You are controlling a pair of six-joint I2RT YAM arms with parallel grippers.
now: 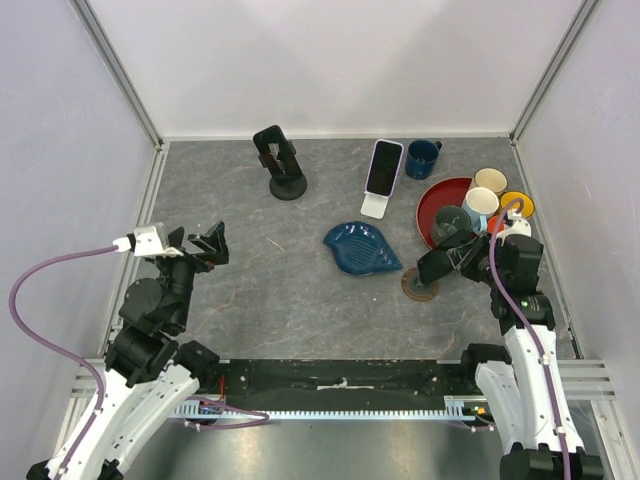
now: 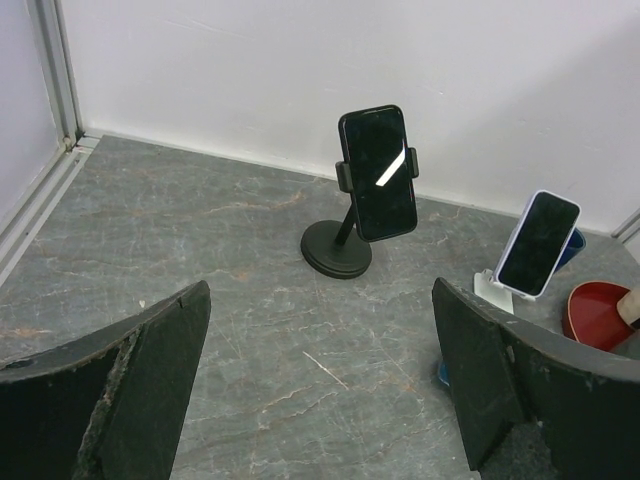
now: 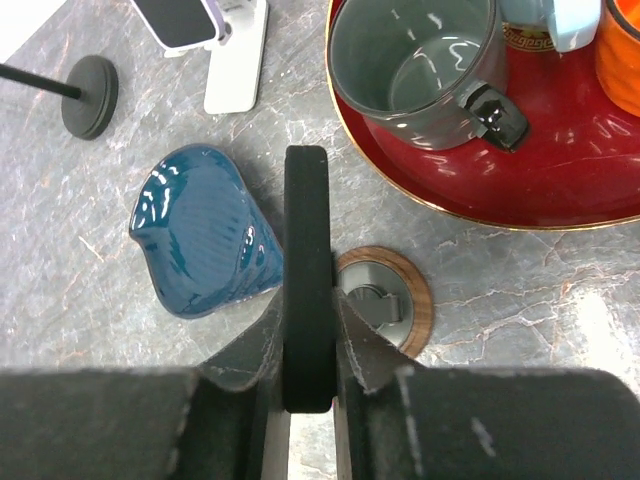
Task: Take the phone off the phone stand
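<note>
My right gripper (image 1: 443, 263) is shut on a thin black phone (image 3: 306, 270), seen edge-on in the right wrist view and held just above a round wooden stand base (image 3: 400, 300) with a metal centre (image 1: 420, 286). A second black phone (image 2: 378, 172) sits clamped in a black stand (image 1: 284, 166) at the back. A white-cased phone (image 1: 383, 167) leans in a white stand (image 1: 376, 206). My left gripper (image 1: 205, 247) is open and empty at the left, its fingers (image 2: 160, 370) wide apart over bare table, well short of the black stand (image 2: 338, 250).
A blue leaf-shaped dish (image 1: 360, 250) lies left of the wooden base. A red tray (image 1: 432, 200) holds a grey mug (image 3: 420, 70) and other cups at the right. A dark blue mug (image 1: 421, 156) stands behind it. Walls enclose the table.
</note>
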